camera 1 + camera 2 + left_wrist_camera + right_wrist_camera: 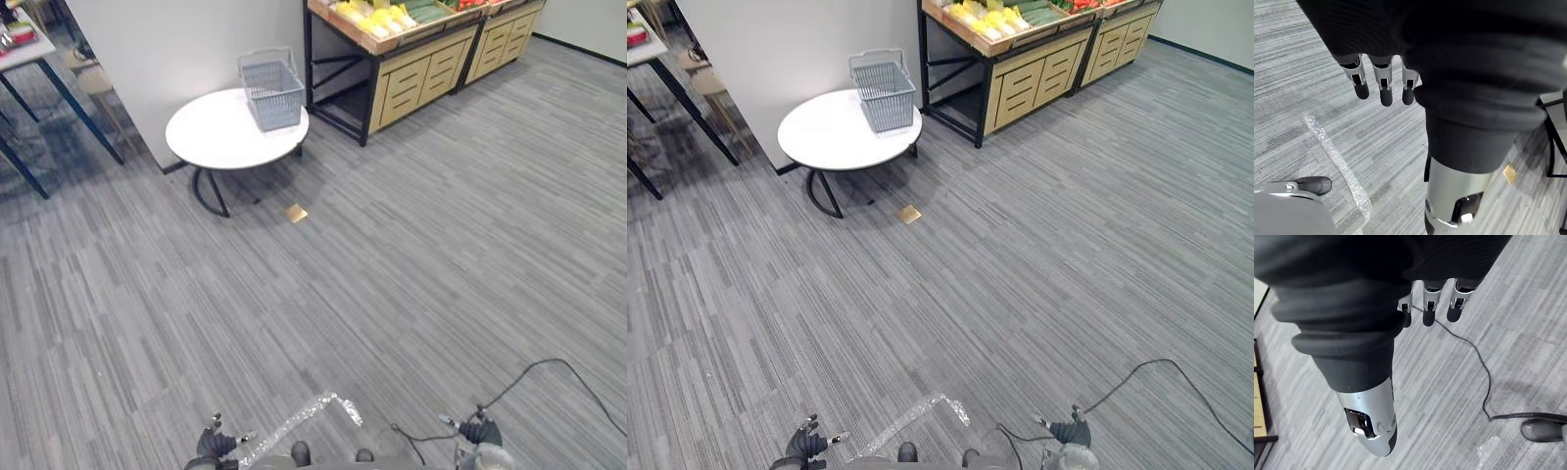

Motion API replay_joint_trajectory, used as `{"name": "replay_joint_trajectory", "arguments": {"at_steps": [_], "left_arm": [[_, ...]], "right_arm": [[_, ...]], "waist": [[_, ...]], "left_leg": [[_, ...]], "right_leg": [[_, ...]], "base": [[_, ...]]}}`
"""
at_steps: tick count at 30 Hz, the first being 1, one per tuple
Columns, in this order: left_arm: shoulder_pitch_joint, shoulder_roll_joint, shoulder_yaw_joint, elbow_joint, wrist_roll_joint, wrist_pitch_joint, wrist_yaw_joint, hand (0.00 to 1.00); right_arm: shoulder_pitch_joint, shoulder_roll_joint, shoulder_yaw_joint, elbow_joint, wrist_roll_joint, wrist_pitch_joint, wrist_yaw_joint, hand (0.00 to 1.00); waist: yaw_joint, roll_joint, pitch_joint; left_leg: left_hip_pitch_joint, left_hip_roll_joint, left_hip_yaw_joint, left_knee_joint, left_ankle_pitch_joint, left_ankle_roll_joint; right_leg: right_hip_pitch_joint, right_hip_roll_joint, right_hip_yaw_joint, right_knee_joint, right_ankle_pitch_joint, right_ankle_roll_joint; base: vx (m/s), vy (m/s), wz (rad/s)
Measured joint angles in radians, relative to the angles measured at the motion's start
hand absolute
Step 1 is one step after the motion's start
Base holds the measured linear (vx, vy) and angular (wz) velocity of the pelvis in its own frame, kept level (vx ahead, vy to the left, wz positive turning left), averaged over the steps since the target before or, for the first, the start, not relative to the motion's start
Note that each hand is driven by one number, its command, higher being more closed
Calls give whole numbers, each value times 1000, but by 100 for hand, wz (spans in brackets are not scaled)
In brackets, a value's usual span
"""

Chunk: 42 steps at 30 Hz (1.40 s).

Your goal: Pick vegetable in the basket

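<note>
Vegetables [377,18], yellow ones with green ones beside them, lie in the top tray of a wooden produce stand [421,61] at the far end of the room. The stand has a black frame and drawers along its front. Near it, closer to the robot, stands a round white table [211,137], and a grey wire basket [271,91] sits upright on the table's far edge with its handle raised. The basket is empty. A white wall [186,39] rises behind the table. On the grey carpet floor [411,274], just in front of the table, lies a small tan square [296,212], and a strip of clear wrap [294,423] lies close to the robot.

The right eye view shows the same layout, with the basket well apart from the vegetables and red produce [1083,4] further along the stand.

In the left wrist view, the left hand [1382,85] hangs over the carpet with its fingers straight and relaxed, grasping nothing. The clear wrap and the tan square show on the floor past it.

In the right wrist view, the right hand [1430,303] also hangs over bare carpet, fingers straight and loose, with nothing in it.
</note>
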Motion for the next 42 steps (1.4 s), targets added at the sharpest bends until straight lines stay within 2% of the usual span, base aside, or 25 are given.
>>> {"name": "replay_joint_trajectory", "arguments": {"at_steps": [3, 8, 10, 15, 19, 21, 24, 26, 28, 30, 32, 33, 35, 36, 37, 38, 39, 40, 41, 42], "left_arm": [[0, 1, 1, -34, 3, -6, 0, 0], [8, 6, 23, -56, 3, -7, 0, 0], [14, 6, 30, -78, 2, -7, 0, 0], [47, 6, 37, -125, -2, -7, 1, 0], [78, 5, 50, -180, -30, -5, 2, 0], [81, 4, 61, -203, -42, -3, 2, 0], [94, 2, 73, -260, -63, -4, 4, 0], [104, -6, 73, -298, -77, -4, 8, 0], [108, -14, 70, -325, -77, -4, 21, 0], [104, -9, 58, -338, -77, -4, 23, 0], [103, -3, 49, -338, -77, -4, 27, 0], [103, -1, 37, -338, -77, -3, 32, 0], [80, -4, 25, -337, -77, -2, 42, 0], [56, -6, 22, -336, -77, -2, 43, 0], [23, -8, 20, -327, -77, -2, 43, 0], [11, -8, 20, -322, -76, -2, 44, 0], [5, -3, 21, -317, -76, -3, 46, 0], [5, -11, 20, -295, -75, -5, 46, 0], [-6, -33, 20, -282, -75, 0, 45, 0], [-15, -45, 21, -284, -76, -1, 44, 0]], "right_arm": [[-2, -20, 1, -8, -22, -2, 0, 0], [-1, -41, 1, -38, -38, -2, 1, 0], [1, -52, 1, -38, -38, -2, 0, 0], [24, -56, 2, -52, -32, 1, 0, 0], [37, -56, 2, -102, -15, 5, 0, 0], [36, -54, 3, -118, 2, 6, -1, 0], [25, -52, 13, -147, 2, 8, -7, 0], [20, -53, 27, -180, 2, 8, -22, 0], [15, -44, 33, -190, 2, 10, -23, 0], [21, -22, 67, -239, 2, 14, -27, 0], [41, -11, 89, -266, 2, 14, -27, 0], [39, -9, 97, -286, 2, 14, -27, 0], [35, -11, 100, -325, 2, 10, -27, 0], [30, -15, 100, -337, 2, 10, -27, 0], [26, -28, 103, -340, 2, 9, -27, 0], [28, -31, 103, -340, 2, 9, -27, 0], [36, -35, 113, -344, 2, 9, -28, 0], [48, -46, 121, -346, 2, 9, -30, 0], [31, -57, 123, -347, 2, 14, -32, 0], [25, -50, 139, -371, 2, 14, -32, 0]], "waist": [[-1, 6, 4], [-25, 14, 7], [-33, 25, 13], [-31, 33, 11], [-30, 35, 10], [-22, 32, 11], [-3, 36, 5], [8, 40, 3], [7, 43, 3], [-1, 38, 16], [-21, 31, 25], [-26, 28, 25], [-35, 36, 31], [-50, 51, 44], [-62, 64, 60], [-63, 63, 61], [-64, 55, 57], [-84, 51, 52], [-79, 106, 59], [-82, 105, 63]], "left_leg": [[10, -3, 0, 0, 0, 0], [17, -4, 2, 0, -1, 0], [20, -2, 2, -16, -1, 0], [16, 2, 24, -31, -7, -2], [-49, 6, 38, 2, -28, 16], [-88, 11, 43, 65, -65, 17], [-157, 26, 62, 192, -152, 21], [-192, 27, 79, 263, -203, 30], [-198, 24, 80, 310, -251, 46], [-137, 13, 54, 324, -302, 65], [-69, 3, 27, 321, -340, 72], [-22, 3, 17, 302, -355, 69], [40, 9, -24, 245, -356, 67], [69, 25, -45, 222, -359, 59], [109, 42, -75, 210, -359, 36], [125, 44, -85, 212, -360, 18], [159, 39, -100, 229, -370, -10], [201, 42, -130, 267, -385, -36], [196, 73, -127, 322, -362, -77], [131, 64, -110, 470, -255, -149]], "right_leg": [[11, -4, 1, -2, 0, 0], [20, -6, 4, -10, 0, 0], [15, -3, 5, -13, -1, 0], [-13, 2, 11, -6, -3, 5], [-59, 2, 12, -7, -9, 7], [-74, 0, 16, -8, -12, 12], [-102, 0, 30, 17, -41, 36], [-143, -10, 38, 97, -89, 67], [-195, -17, 32, 242, -122, 91], [-320, -29, 1, 595, -147, 117], [-377, -30, -18, 720, -200, 81], [-426, -26, -47, 727, -225, 70], [-528, -3, -90, 677, -222, 59], [-568, 14, -101, 616, -204, 51], [-604, 45, -118, 494, -134, 21], [-609, 56, -120, 422, -75, 3], [-610, 77, -124, 280, 58, -42], [-603, 77, -114, 317, 188, -113], [-602, 94, -158, 377, 153, -135], [-575, 77, -161, 393, 77, -133]], "base": [[33, -1, -1], [-21, -11, -2], [-100, -29, -6], [-131, -17, -10], [-51, -10, -8], [61, 10, -3], [126, 37, -18], [219, 76, -19], [220, 96, -9], [289, 139, 20], [466, 110, 41], [463, 84, 30], [535, 52, 43], [683, 18, 85], [484, -15, 76], [801, -47, 65], [910, -76, 68], [926, -71, 46], [771, -62, 35], [585, -58, 3]]}}
